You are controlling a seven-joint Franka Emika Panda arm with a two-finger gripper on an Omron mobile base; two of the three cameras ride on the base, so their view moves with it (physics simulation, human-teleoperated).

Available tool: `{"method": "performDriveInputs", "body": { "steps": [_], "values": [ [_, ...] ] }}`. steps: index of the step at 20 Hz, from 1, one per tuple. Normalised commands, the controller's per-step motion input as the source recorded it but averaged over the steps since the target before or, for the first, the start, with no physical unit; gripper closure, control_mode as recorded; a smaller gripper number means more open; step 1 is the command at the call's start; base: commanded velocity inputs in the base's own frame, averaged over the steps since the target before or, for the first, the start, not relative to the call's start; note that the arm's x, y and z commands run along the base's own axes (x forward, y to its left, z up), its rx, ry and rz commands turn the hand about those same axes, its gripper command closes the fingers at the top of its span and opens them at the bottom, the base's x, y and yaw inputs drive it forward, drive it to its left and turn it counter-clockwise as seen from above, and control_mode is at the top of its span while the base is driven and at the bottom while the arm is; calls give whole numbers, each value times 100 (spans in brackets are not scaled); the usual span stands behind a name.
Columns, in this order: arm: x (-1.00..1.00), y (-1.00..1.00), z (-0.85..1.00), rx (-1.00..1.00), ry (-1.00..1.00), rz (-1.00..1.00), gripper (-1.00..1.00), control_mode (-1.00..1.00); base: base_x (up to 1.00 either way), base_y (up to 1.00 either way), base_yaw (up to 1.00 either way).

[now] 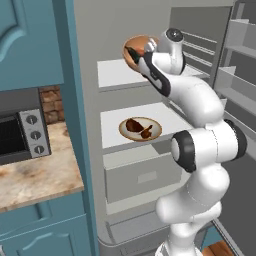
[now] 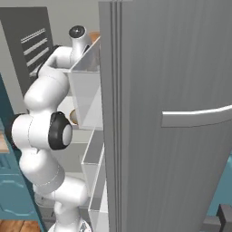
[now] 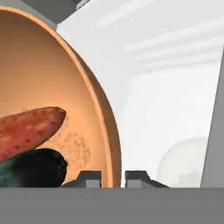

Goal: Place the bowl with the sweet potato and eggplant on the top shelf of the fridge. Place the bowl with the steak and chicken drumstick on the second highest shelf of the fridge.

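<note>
Fingers (image 3: pixel 113 178) pinch the orange bowl's (image 3: pixel 52 78) rim (eggplant (image 3: pixel 30 168) and sweet potato (image 3: pixel 28 129) cut off) above the top shelf (image 1: pixel 117 75).

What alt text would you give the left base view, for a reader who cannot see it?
The gripper holds an orange bowl by its rim above the top shelf of the open fridge. One shelf lower, a second bowl with the steak and chicken drumstick rests on the second highest shelf.
</note>
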Motion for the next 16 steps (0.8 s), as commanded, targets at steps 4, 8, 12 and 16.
{"method": "performDriveInputs", "body": {
  "steps": [4, 8, 12, 16],
  "values": [
    [-51, 17, 29, -1, -13, 0, -100, -100, 0, 0, 0],
    [-100, 53, 19, -7, -26, 0, -100, -100, 0, 0, 0],
    [-100, 74, 27, -8, -33, -1, -100, -100, 0, 0, 0],
    [-100, 58, 19, -2, -19, -4, -100, -100, 0, 0, 0]
  ]
}}
